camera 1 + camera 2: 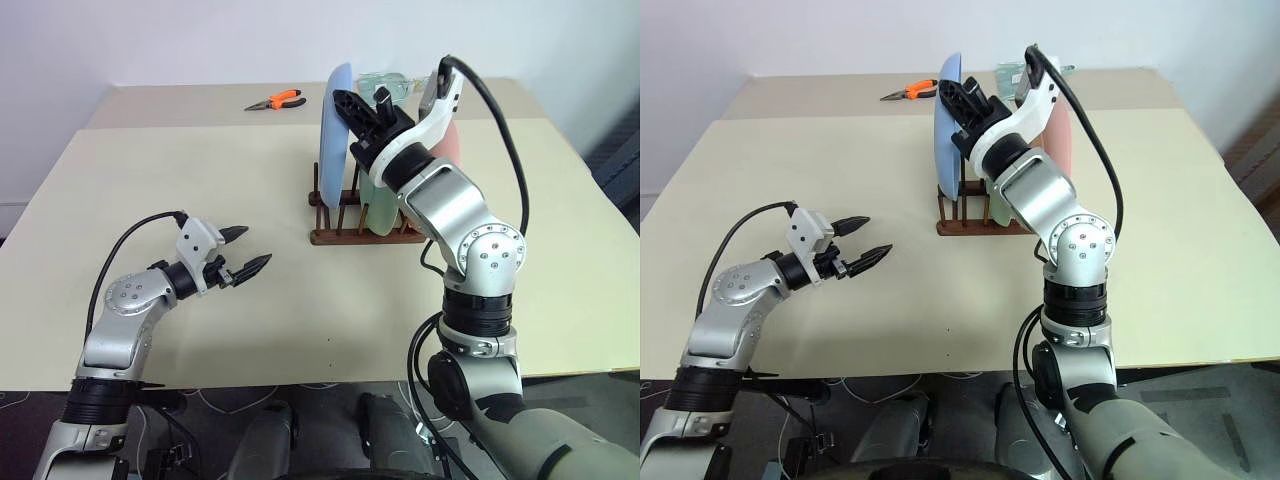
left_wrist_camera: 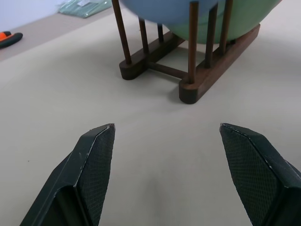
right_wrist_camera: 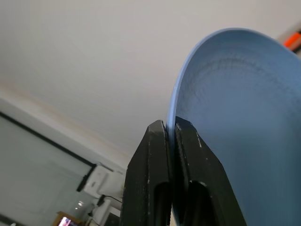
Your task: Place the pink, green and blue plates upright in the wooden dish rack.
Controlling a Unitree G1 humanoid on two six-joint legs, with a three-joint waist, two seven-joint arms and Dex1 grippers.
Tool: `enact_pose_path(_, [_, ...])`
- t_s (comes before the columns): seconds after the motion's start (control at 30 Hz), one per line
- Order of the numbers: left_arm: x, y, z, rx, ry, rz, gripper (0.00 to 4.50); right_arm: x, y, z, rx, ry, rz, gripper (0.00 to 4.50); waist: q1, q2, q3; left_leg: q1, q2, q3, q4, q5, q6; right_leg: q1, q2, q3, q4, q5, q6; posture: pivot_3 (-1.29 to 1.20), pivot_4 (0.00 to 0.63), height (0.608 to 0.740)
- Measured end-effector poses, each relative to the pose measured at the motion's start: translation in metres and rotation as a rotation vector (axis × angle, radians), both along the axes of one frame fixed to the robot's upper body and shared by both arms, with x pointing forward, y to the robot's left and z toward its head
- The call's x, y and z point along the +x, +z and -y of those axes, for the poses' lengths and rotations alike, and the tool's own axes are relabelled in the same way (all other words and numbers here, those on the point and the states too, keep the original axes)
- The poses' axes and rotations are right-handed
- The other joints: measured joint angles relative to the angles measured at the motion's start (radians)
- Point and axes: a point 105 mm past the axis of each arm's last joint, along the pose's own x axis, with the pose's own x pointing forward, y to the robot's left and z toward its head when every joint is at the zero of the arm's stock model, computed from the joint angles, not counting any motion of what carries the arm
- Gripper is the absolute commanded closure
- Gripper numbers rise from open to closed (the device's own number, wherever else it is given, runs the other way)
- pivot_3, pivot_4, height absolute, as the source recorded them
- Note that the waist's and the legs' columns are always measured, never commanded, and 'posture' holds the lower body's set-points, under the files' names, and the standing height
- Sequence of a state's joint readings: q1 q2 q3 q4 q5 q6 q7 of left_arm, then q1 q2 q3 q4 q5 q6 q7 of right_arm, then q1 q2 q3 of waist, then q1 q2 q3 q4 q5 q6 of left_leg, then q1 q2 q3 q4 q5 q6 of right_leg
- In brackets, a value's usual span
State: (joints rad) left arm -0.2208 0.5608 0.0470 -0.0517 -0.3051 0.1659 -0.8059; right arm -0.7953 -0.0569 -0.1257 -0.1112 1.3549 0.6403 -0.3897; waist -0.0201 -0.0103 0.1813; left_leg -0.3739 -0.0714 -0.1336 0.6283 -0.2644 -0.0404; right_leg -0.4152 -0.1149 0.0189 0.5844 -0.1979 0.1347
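The wooden dish rack (image 1: 345, 237) stands mid-table. The blue plate (image 1: 335, 130) stands upright at the rack's left end, its lower edge between the pegs (image 2: 192, 42). My right gripper (image 3: 170, 129) is shut on that plate's upper rim. The green plate (image 1: 375, 205) stands upright in the slot beside it. Behind my right arm, the pink plate (image 1: 1060, 135) rises at the rack's right end, partly hidden. My left gripper (image 1: 250, 250) hovers open and empty just above the table, left of the rack and pointing toward it.
Orange-handled pliers (image 1: 277, 100) lie on the far table behind the rack. A clear plastic packet lies beyond the plates. The beige tabletop (image 1: 200, 180) stretches wide to the left and front of the rack.
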Motion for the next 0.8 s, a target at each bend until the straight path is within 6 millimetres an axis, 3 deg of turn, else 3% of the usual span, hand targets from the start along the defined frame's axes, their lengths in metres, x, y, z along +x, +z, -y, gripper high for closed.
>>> enact_pose_path(0.13, [-0.001,0.000,0.004,-0.005,-0.009,-0.001,0.85,0.007,-0.005,0.003,-0.119,-0.021,0.065,2.14,0.001,0.000,0.000,-0.001,0.000,0.000,0.000,0.000,0.000,-0.001,0.000,0.000,0.000,0.000,0.000,0.00,0.150,0.740])
enact_pose_path(0.27, [-0.004,0.003,0.007,-0.007,-0.021,0.009,0.85,-0.012,0.026,0.009,-0.312,-0.022,0.340,2.14,0.002,0.000,0.000,-0.001,0.000,0.000,0.000,0.000,0.000,-0.001,0.000,0.000,0.000,0.000,0.000,0.00,0.150,0.740])
enact_pose_path(0.37, [-0.007,-0.002,0.008,-0.006,-0.022,-0.012,0.85,-0.034,0.051,0.032,-0.498,-0.061,0.570,2.14,0.006,0.000,0.000,-0.001,0.000,0.000,0.000,0.000,0.000,0.001,0.000,0.000,-0.002,0.000,0.000,0.00,0.150,0.740])
enact_pose_path(0.43, [-0.009,-0.003,0.010,-0.005,-0.030,-0.015,0.85,-0.047,0.053,0.057,-0.607,-0.086,0.638,1.58,0.012,-0.002,-0.001,-0.001,0.000,-0.001,0.001,0.000,0.000,0.003,0.000,-0.002,-0.004,-0.001,0.000,0.00,0.150,0.740])
enact_pose_path(0.53, [-0.011,-0.007,0.002,0.010,-0.009,-0.029,0.85,-0.056,0.031,0.131,-0.792,-0.195,0.548,0.31,0.027,-0.004,-0.001,-0.001,-0.001,0.001,0.001,-0.001,0.001,0.005,-0.003,-0.001,-0.007,-0.003,-0.002,0.00,0.150,0.740])
enact_pose_path(0.57, [-0.011,-0.007,-0.001,0.011,0.002,-0.031,0.85,-0.056,0.022,0.147,-0.831,-0.222,0.504,0.08,0.029,-0.004,-0.001,-0.001,0.000,0.002,0.002,-0.001,0.001,0.005,-0.003,-0.001,-0.007,-0.003,-0.002,0.00,0.150,0.740])
enact_pose_path(0.63, [-0.009,-0.007,-0.003,0.010,0.008,-0.029,0.85,-0.061,-0.002,0.181,-0.946,-0.268,0.412,0.08,0.031,-0.004,-0.001,0.000,0.000,0.003,0.002,-0.001,0.001,0.005,-0.003,-0.001,-0.006,-0.005,0.001,0.00,0.150,0.740])
enact_pose_path(0.73, [-0.007,-0.012,-0.010,0.018,0.031,-0.046,0.85,-0.071,-0.063,0.222,-1.122,-0.269,0.215,0.08,0.029,-0.004,-0.002,0.001,0.000,0.004,0.001,-0.001,0.001,0.005,-0.003,0.000,-0.006,-0.005,0.002,0.00,0.150,0.740])
enact_pose_path(0.8, [-0.006,-0.018,-0.017,0.034,0.051,-0.062,0.85,-0.076,-0.103,0.238,-1.198,-0.230,0.114,0.08,0.023,-0.003,-0.001,0.001,0.000,0.006,0.002,-0.001,0.001,0.004,-0.003,0.002,-0.006,-0.005,0.001,0.00,0.150,0.740])
